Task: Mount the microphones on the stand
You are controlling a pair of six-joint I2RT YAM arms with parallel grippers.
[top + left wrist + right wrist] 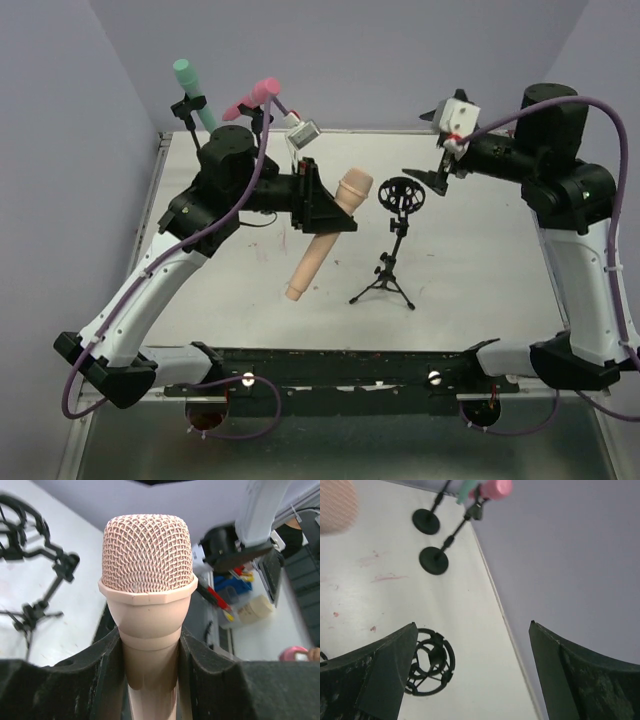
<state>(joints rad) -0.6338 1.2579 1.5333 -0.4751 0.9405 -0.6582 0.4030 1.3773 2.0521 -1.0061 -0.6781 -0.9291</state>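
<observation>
My left gripper (322, 207) is shut on the peach-tan microphone (322, 240) and holds it tilted above the table, head up and to the right, close to the left of the black tripod stand (392, 262). In the left wrist view the microphone (147, 580) sits between my fingers (95, 680). The stand's ring mount (401, 196) holds nothing. My right gripper (428, 180) is open and empty just right of the mount, which shows in the right wrist view (427, 662). The teal-green microphone (187, 82) and the pink microphone (256, 96) sit in clips on stands at the back left.
Two round stand bases (434, 560) rest near the table's back edge (490, 585), by the grey wall. The tripod's legs (384, 288) spread on the white table (480, 270). A black rail (340, 362) runs along the near edge between the arm bases.
</observation>
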